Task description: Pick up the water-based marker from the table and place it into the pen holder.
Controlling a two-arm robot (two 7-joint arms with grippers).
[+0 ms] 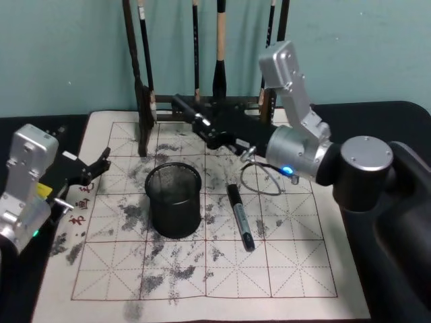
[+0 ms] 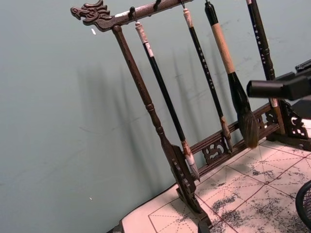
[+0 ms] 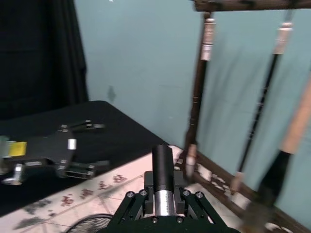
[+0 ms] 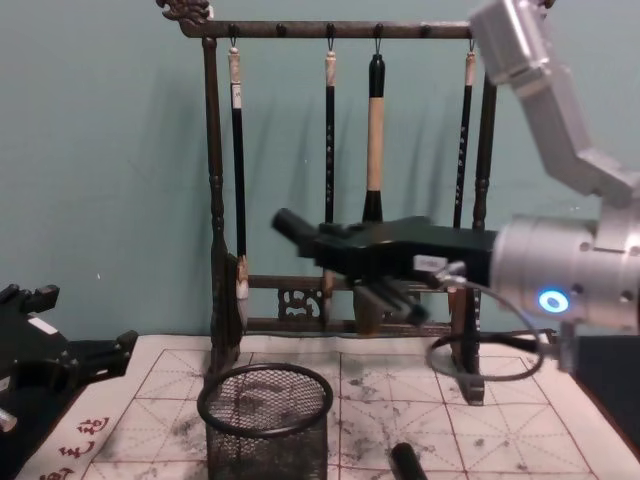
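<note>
While the right gripper (image 4: 335,240) clamps a black marker (image 3: 162,162) raised beyond the pen holder (image 1: 174,202), the head view reveals a second marker (image 1: 240,217) lying on the mat (image 1: 303,269); the left gripper (image 1: 100,165) sits aside, spread and empty.

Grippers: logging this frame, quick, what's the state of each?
Left gripper: open, holding nothing.
Right gripper: closed on a black marker.

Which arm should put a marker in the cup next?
Right. The right gripper grips a black marker in the air just behind the cup, while the left gripper sits open and empty at the mat's left edge.
</note>
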